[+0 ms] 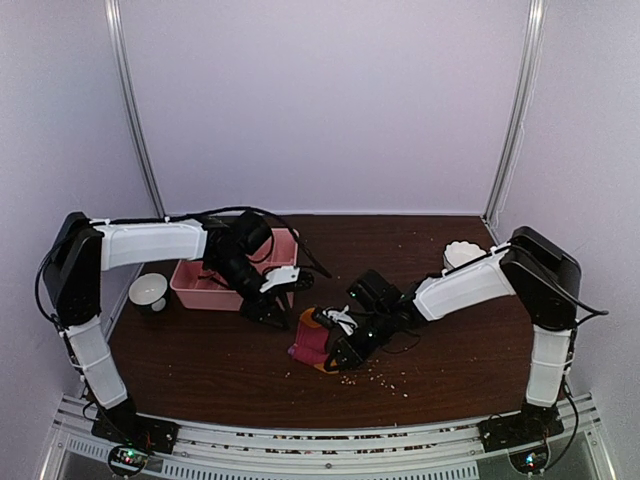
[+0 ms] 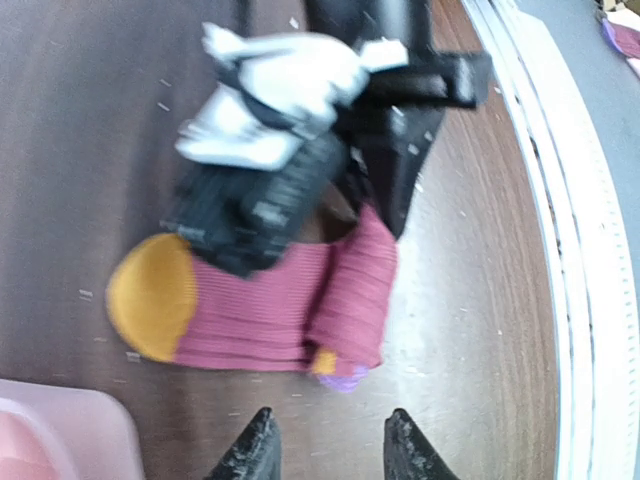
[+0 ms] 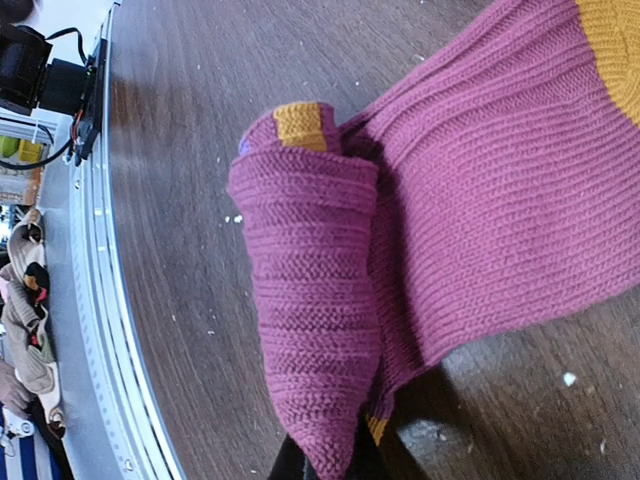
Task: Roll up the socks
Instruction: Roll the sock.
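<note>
The socks (image 1: 310,340) lie at the table's centre front, dark magenta ribbed fabric with an orange end and a bit of purple. In the right wrist view one end is folded over into a loose roll (image 3: 310,300) on the flat part (image 3: 500,200). My right gripper (image 3: 335,465) is shut on the roll's near end; it also shows in the top view (image 1: 340,350). My left gripper (image 2: 330,445) is open and empty, hovering just short of the socks (image 2: 270,310) with the orange end (image 2: 150,295) to its left. It sits left of the socks in the top view (image 1: 268,310).
A pink tray (image 1: 195,290) stands at the left behind my left gripper; its corner shows in the left wrist view (image 2: 60,430). A white bowl (image 1: 148,290) is at the far left and a white cup (image 1: 460,255) at the right. Crumbs (image 1: 385,378) dot the table near the metal front rail (image 1: 320,450).
</note>
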Robot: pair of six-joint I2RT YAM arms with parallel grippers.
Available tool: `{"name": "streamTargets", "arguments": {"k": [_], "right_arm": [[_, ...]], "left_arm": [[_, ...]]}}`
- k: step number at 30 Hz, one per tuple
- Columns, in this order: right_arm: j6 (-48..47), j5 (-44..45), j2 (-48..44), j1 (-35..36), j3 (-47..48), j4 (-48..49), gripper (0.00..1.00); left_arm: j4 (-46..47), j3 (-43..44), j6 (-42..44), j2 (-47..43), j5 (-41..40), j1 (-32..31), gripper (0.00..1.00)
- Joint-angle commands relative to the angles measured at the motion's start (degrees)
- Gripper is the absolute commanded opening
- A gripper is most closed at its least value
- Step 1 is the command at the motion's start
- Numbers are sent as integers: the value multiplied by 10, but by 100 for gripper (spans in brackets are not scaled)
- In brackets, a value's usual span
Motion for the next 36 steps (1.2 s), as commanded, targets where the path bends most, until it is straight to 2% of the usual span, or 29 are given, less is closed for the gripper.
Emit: {"name": "streamTargets", "arguments": {"k": [1,6,11,20,25,36], "right_arm": [[31,43,65,-3,-13,-84,0],[52,32,85,-7,3,-89,0],[76,22,84,-11,-7,-66,0],[124,-28,90,-11,-27,-14,0],[132,-40,91,-13,-20,-16,0],[154,-61,110,-20,18,-12,0]], "left_arm": [[48,-42,0,1,20,-18,35],[108,-54,-30,21,-12,-49,26],[181,-56,-104,38,-39,-46,25],[154,-14,-83,100,-91,-70,25],[156,2,-97,122,-164,-88,12],[136,13,-85,128,-117,-104,11]]}}
